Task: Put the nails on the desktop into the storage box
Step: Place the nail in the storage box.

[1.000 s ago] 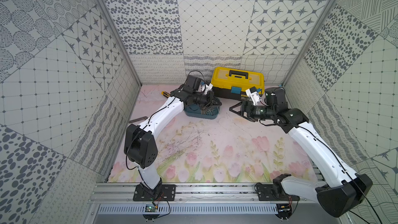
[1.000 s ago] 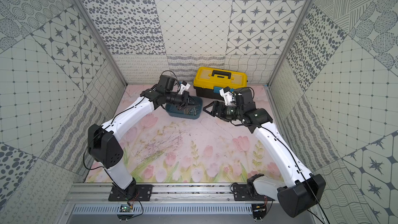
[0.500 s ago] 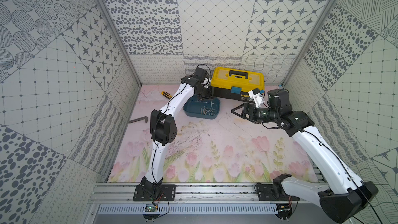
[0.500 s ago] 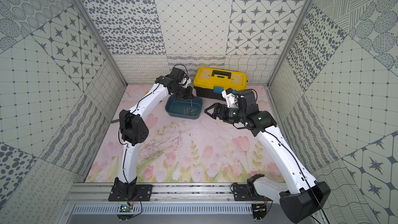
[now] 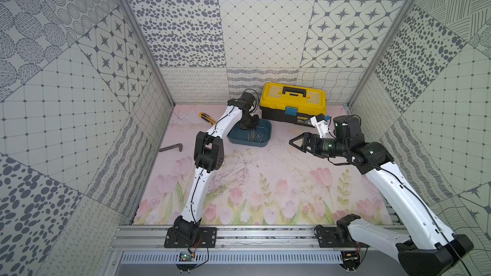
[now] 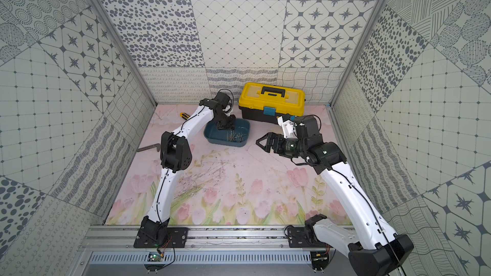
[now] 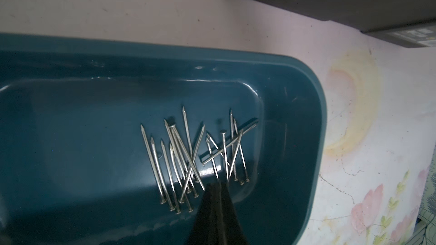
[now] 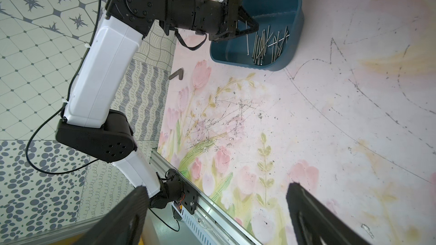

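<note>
The nails (image 7: 191,161) lie heaped in the teal storage box (image 7: 306,95), toward its right end, at the far middle of the desk (image 5: 265,171). The left gripper (image 7: 215,187) hangs inside the box beside them, pinched shut on a nail. The right gripper (image 5: 291,142) gapes wide and empty, right of the box.

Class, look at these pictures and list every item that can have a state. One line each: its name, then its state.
storage box, lidless, upright, holding the nails
nails, lying in a loose pile inside the storage box
toolbox, lid shut
left gripper, shut, tips over the nail pile, a nail held in it
right gripper, open, empty, above the desktop
</note>
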Controlling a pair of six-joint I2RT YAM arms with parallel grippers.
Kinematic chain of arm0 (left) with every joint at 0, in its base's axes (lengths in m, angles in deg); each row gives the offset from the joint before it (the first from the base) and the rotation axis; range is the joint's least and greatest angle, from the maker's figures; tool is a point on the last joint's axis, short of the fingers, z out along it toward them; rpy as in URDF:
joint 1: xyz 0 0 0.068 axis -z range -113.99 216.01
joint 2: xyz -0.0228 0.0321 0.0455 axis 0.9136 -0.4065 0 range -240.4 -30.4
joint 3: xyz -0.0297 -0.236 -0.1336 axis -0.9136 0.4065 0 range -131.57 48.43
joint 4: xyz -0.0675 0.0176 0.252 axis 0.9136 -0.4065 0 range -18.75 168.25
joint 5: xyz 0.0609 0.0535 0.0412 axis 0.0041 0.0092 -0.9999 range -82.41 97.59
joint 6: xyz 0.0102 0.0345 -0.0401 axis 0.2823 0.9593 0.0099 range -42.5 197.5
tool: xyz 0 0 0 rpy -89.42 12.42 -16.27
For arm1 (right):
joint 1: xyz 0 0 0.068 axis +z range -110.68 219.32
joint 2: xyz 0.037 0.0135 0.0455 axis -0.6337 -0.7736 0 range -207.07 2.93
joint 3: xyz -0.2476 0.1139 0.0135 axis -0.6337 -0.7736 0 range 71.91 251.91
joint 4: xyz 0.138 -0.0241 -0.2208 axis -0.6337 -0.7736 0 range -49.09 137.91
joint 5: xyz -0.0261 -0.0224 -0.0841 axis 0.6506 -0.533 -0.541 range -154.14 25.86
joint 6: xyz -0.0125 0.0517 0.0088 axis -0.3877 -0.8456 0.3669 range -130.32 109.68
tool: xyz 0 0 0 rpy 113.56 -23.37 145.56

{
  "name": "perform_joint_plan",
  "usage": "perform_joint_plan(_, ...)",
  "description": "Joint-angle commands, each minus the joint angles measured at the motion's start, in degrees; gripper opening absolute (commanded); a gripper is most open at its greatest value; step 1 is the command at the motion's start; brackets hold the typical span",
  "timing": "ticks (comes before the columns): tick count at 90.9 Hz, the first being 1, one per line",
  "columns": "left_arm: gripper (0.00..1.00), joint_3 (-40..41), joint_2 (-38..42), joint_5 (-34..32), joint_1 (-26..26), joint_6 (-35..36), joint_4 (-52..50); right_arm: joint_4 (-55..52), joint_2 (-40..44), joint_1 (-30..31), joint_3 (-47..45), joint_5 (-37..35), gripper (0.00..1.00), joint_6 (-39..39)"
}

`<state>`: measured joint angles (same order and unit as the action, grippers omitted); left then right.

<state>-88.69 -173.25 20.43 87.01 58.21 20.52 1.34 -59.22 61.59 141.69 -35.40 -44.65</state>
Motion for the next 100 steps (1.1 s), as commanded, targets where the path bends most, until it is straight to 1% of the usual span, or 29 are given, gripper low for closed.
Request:
perform_joint_plan(1, 0.00, -1.0, -1.4, -1.4, -0.5, 1.3, 0.2, 0.8, 1.6, 0.0, -0.9, -0.9, 0.97, -1.1)
perform_joint_plan(23, 0.00, -0.2, -2.0, -0.3, -0.5, 0.0, 1.1, -0.3, 3.4, 0.0, -1.9, -2.5, 0.97, -2.2)
perform_joint_plan(34, 0.16, 0.7, -1.3, 0.6, -0.5, -0.7, 2.1, -1.0, 4.0, 0.0, -2.0, -2.7, 0.97, -2.6)
perform_joint_plan(46, 0.21, 1.9, 0.0, 1.3, -0.4, -1.2, 3.1, -1.0, 5.2, -0.1, -3.3, -3.5, 0.97, -3.4)
perform_joint_plan(51, 0.25, 2.7, 0.8, 1.7, -0.4, -1.6, 3.5, -1.0, 5.5, -0.1, -3.7, -3.6, 0.97, -3.7)
perform_joint_plan(57, 0.27, 4.2, 2.0, 2.2, -0.4, -2.6, 4.6, -1.0, 5.4, 0.0, -3.9, -3.6, 0.97, -3.7)
perform_joint_plan(73, 0.27, 10.7, 8.8, 2.4, 0.3, -4.1, 9.0, -1.0, 4.7, 0.0, -3.8, -3.7, 0.97, -3.0)
perform_joint_plan(83, 0.28, 16.8, 14.8, 3.3, 0.6, -4.3, 12.7, -0.7, 4.1, 0.0, -3.2, -3.3, 0.97, -3.0)
perform_joint_plan(90, 0.32, 21.0, 20.3, 4.1, 1.0, -4.6, 15.4, -0.3, 3.6, 0.0, -2.6, -3.1, 0.97, -2.2)
perform_joint_plan(93, 0.36, 23.1, 22.8, 4.1, 1.3, -4.8, 16.3, -0.2, 3.5, 0.0, -2.3, -3.1, 0.97, -1.6)
perform_joint_plan(96, 0.49, 25.2, 25.2, 3.8, 1.6, -5.0, 16.9, 0.1, 3.2, 0.0, -2.0, -3.2, 0.97, -0.7)
perform_joint_plan(97, 0.55, 25.7, 26.1, 3.8, 1.7, -5.1, 17.1, 0.2, 3.1, 0.0, -2.0, -3.3, 0.97, -0.4)
perform_joint_plan(98, 0.70, 26.2, 26.9, 3.6, 1.8, -5.2, 17.3, 0.3, 3.1, 0.0, -1.9, -3.3, 0.97, -0.1)
perform_joint_plan(99, 0.78, 26.9, 27.7, 3.5, 1.8, -5.3, 17.4, 0.4, 3.1, 0.0, -1.9, -3.4, 0.97, 0.2)
perform_joint_plan(100, 0.88, 27.4, 28.7, 3.4, 1.8, -5.4, 17.5, 0.6, 3.1, 0.0, -1.9, -3.5, 0.97, 0.4)
